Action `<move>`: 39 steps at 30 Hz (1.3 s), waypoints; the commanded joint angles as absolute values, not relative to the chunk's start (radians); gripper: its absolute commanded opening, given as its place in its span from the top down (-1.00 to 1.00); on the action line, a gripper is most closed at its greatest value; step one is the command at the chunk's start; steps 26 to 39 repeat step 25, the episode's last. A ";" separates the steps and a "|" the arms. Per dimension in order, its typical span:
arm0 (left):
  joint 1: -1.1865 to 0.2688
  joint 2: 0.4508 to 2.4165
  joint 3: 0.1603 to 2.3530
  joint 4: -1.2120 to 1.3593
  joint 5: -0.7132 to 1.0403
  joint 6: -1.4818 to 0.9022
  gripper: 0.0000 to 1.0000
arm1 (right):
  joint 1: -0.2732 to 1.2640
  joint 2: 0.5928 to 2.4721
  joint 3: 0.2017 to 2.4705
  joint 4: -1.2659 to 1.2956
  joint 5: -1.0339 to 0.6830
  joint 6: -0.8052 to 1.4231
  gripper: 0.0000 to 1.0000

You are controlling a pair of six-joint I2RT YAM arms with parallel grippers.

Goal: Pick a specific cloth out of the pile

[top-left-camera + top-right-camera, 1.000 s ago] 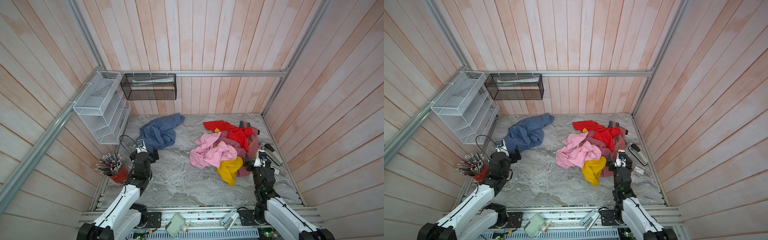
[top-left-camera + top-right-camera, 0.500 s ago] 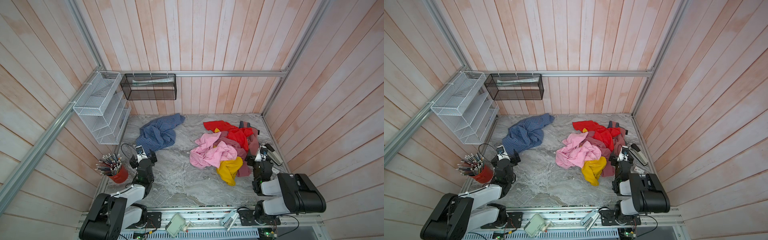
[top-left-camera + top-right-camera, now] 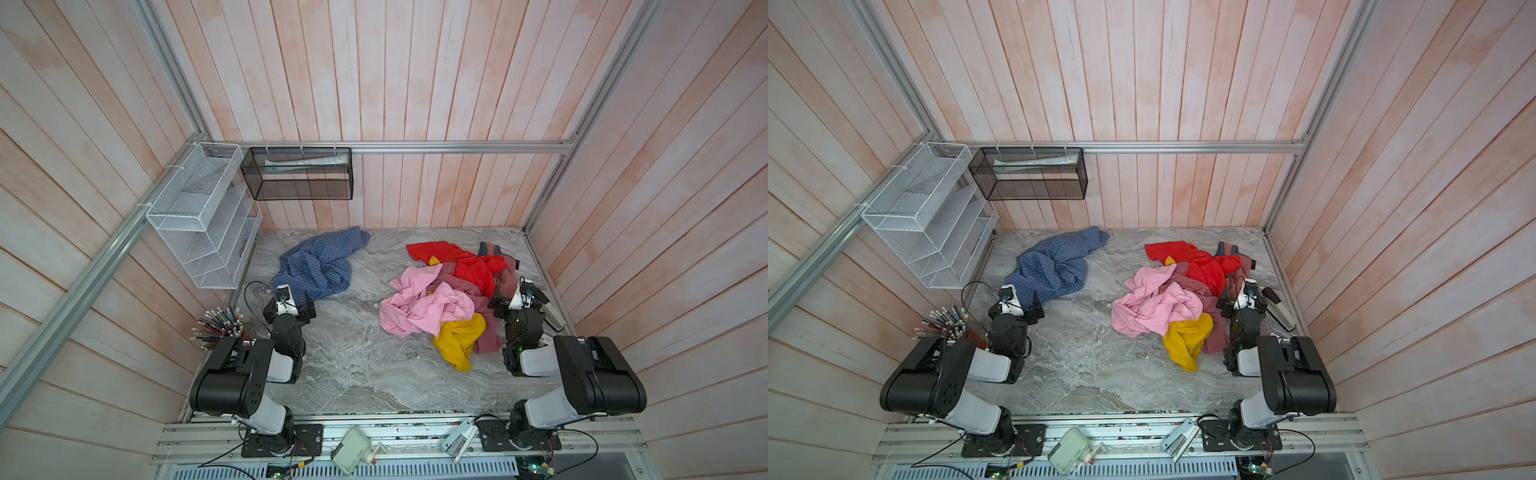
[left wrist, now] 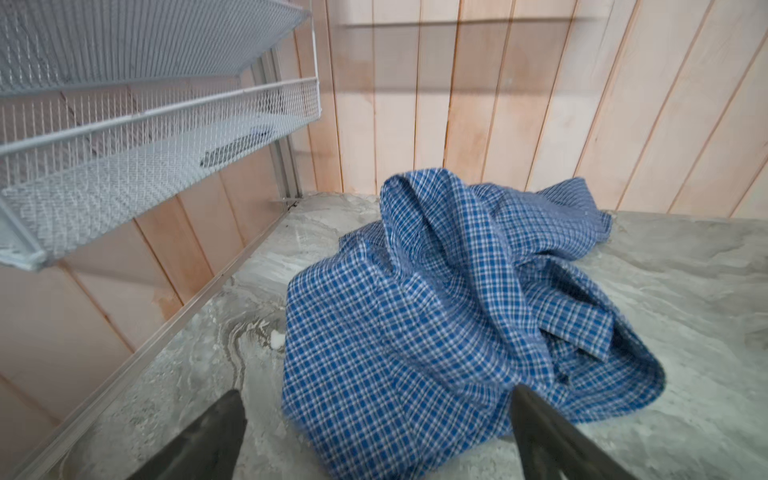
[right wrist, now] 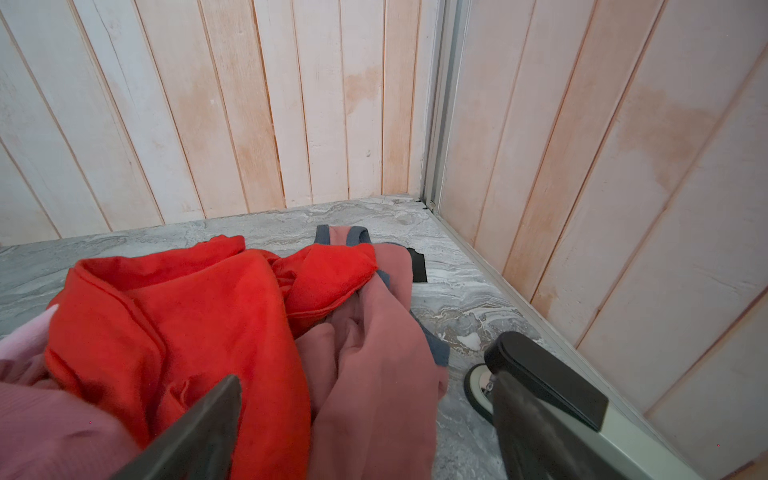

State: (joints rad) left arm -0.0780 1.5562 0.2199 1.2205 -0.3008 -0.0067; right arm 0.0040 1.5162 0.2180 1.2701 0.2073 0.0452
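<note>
Now the cloth (image 3: 320, 266) is seen well apart from the pile (image 3: 449, 299) — judged already picked out — so left gripper (image 4: 374, 392) and right gripper (image 5: 365, 378) are held wide open, empty.

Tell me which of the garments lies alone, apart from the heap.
The blue-and-white checked shirt, at the left in both top views. It touches no other garment, while the pile of pink, yellow, red and dusty-rose pieces lies heaped to its right.
</note>
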 commanded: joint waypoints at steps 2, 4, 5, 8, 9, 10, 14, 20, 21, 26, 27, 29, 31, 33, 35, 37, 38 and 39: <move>-0.071 1.544 0.244 1.197 -0.261 -0.005 -1.00 | -0.001 1.518 0.231 1.227 0.199 0.052 -0.89; -0.070 1.553 0.241 1.223 -0.263 -0.002 -1.00 | -0.001 1.515 0.233 1.220 0.200 0.050 -0.89; -0.071 1.551 0.244 1.213 -0.263 -0.003 -1.00 | -0.001 1.516 0.234 1.219 0.200 0.050 -0.89; -0.071 1.549 0.244 1.212 -0.262 -0.003 -1.00 | -0.002 1.516 0.233 1.221 0.201 0.050 -0.89; -0.071 1.547 0.244 1.208 -0.261 -0.003 -1.00 | -0.001 1.517 0.233 1.220 0.200 0.049 -0.90; -0.071 1.550 0.244 1.209 -0.262 -0.003 -1.00 | 0.000 1.517 0.232 1.220 0.200 0.050 -0.91; -0.071 1.551 0.244 1.208 -0.262 -0.004 -1.00 | -0.002 1.517 0.233 1.219 0.201 0.050 -0.94; -0.012 1.546 0.284 1.120 -0.157 -0.040 -1.00 | -0.002 1.517 0.236 1.218 0.201 0.051 -0.96; -0.009 1.544 0.284 1.120 -0.155 -0.041 -1.00 | -0.001 1.518 0.236 1.216 0.201 0.050 -0.96; -0.009 1.542 0.281 1.125 -0.155 -0.041 -1.00 | -0.002 1.517 0.236 1.217 0.202 0.050 -0.96; -0.009 1.542 0.281 1.125 -0.155 -0.041 -1.00 | -0.002 1.517 0.236 1.217 0.202 0.050 -0.96; -0.009 1.542 0.281 1.125 -0.155 -0.041 -1.00 | -0.002 1.517 0.236 1.217 0.202 0.050 -0.96; -0.009 1.542 0.281 1.125 -0.155 -0.041 -1.00 | -0.002 1.517 0.236 1.217 0.202 0.050 -0.96; -0.009 1.542 0.281 1.125 -0.155 -0.041 -1.00 | -0.002 1.517 0.236 1.217 0.202 0.050 -0.96; -0.009 1.542 0.281 1.125 -0.155 -0.041 -1.00 | -0.002 1.517 0.236 1.217 0.202 0.050 -0.96; -0.009 1.542 0.281 1.125 -0.155 -0.041 -1.00 | -0.002 1.517 0.236 1.217 0.202 0.050 -0.96; -0.009 1.542 0.281 1.125 -0.155 -0.041 -1.00 | -0.002 1.517 0.236 1.217 0.202 0.050 -0.96; -0.009 1.542 0.281 1.125 -0.155 -0.041 -1.00 | -0.002 1.517 0.236 1.217 0.202 0.050 -0.96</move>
